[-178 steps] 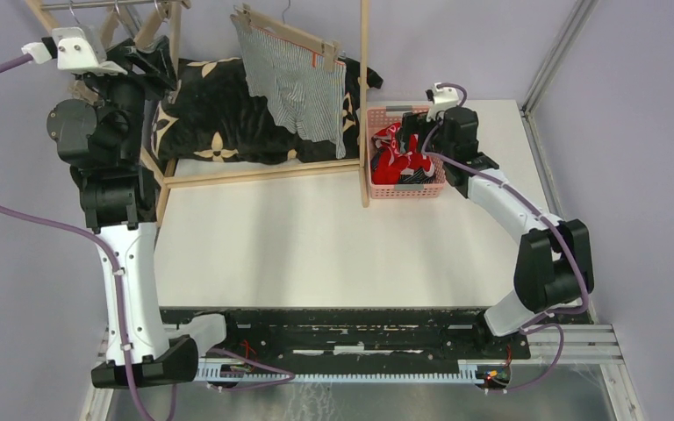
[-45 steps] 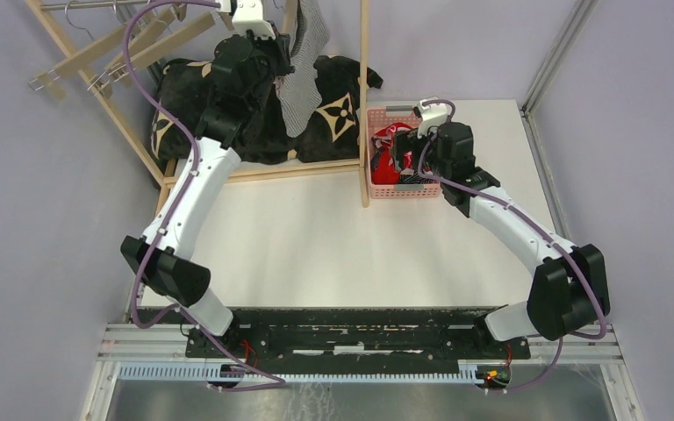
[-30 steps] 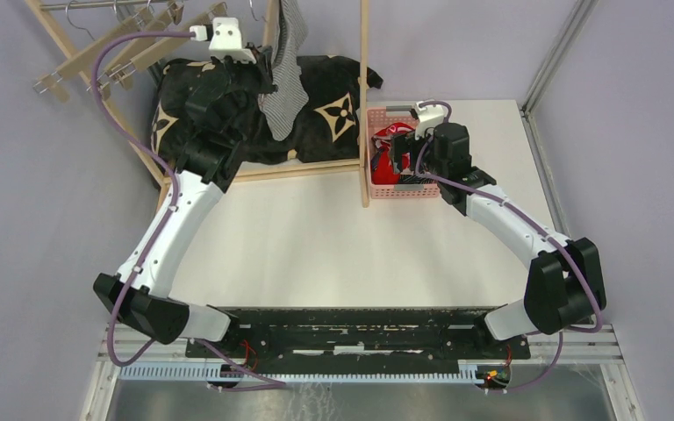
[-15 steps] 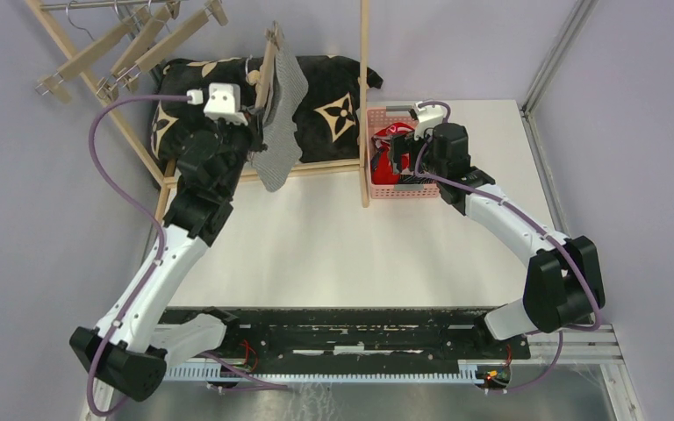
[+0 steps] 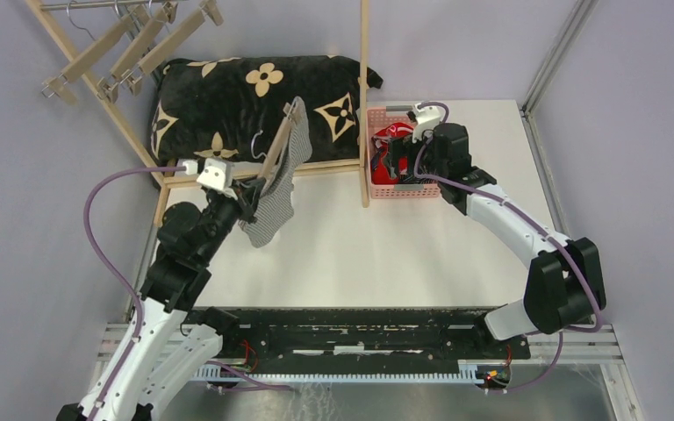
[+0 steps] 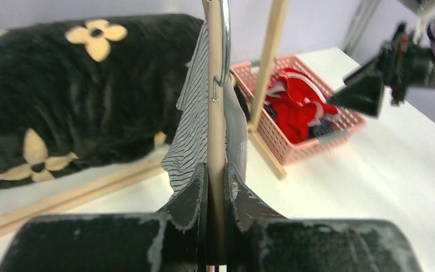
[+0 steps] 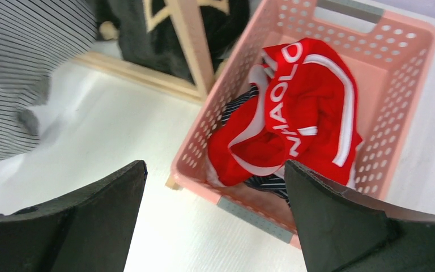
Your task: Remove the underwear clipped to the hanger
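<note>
Basket, pink, perforated plastic, on the desk just right of the upright wooden rack post. It contains the red shorts with white lettering, bunched on top, and the navy shorts with white stripes, showing in part beneath them.

Grey shorts, finely striped, not in the basket. They are on a wooden hanger held in the air over the left part of the desk, in front of the black flowered cushion. In the top view the hanger's long axis runs on a slant, from the gripper at its lower left end up to its free end at upper right. The cloth droops from the bar toward the desk.

Left gripper, clenched on the hanger bar; the grey cloth lies against the bar just beyond the fingers.

Right gripper, fingers spread wide and grasping nothing, above the near left part of the basket, apart from the clothes in it.
</note>
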